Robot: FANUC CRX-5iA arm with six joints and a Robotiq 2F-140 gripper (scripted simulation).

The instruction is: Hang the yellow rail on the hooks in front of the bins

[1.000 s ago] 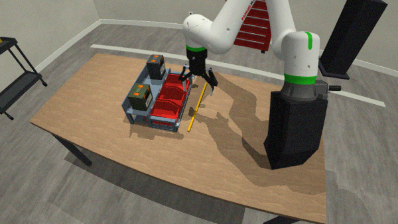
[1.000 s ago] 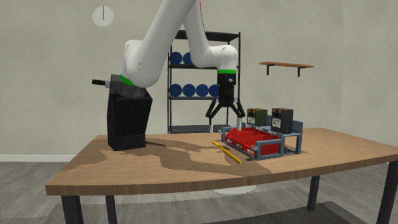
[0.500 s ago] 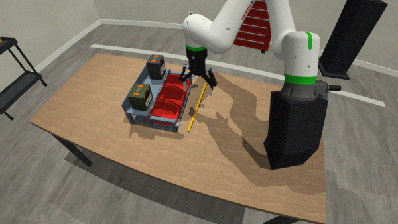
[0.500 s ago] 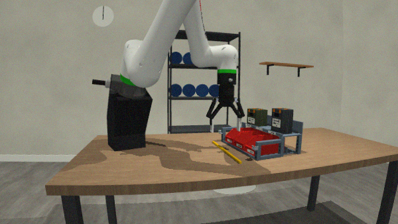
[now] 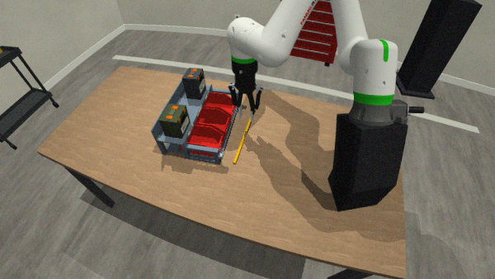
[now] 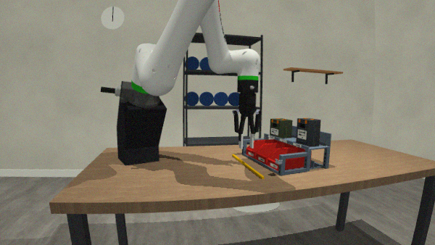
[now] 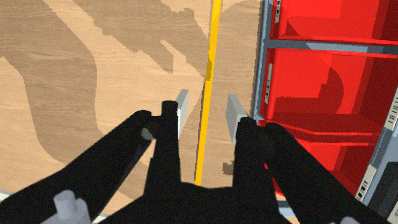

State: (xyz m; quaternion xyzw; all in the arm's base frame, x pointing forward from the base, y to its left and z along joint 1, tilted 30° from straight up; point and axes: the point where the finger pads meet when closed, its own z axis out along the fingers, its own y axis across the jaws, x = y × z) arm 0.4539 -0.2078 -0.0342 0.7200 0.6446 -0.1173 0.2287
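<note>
Grey plank flooring and pale walls surround a curved wooden table [image 5: 124,173]; at the 9 o'clock edge of the top view stands a dark cart [image 5: 25,99]. On the table, left of centre, sits a blue-grey rack [image 5: 162,140] carrying two dark boxes with orange tabs [image 5: 175,120] on its left side and red bins [image 5: 211,124] on its right. White labels mark the boxes and the bin fronts, but their writing is too small to read. What lies inside the bins cannot be told beyond their red interiors.

Just right of the rack, the yellow rail [image 5: 242,140] lies flat on the wood, running parallel to the bin fronts and apart from them.

From its black pedestal [image 5: 367,165] at 3 o'clock, the white arm [image 5: 289,33] with green rings rises, bends over and drops its wrist straight down. Red lettering on the upper link is cut off by the frame. The gripper [image 7: 206,112] points downward above the far end of the rail, fingers partly drawn in, standing either side of the rail without touching it; nothing is pinched between them.

In the exterior view a dark shelf unit [image 6: 260,72] with blue discs stands behind.
</note>
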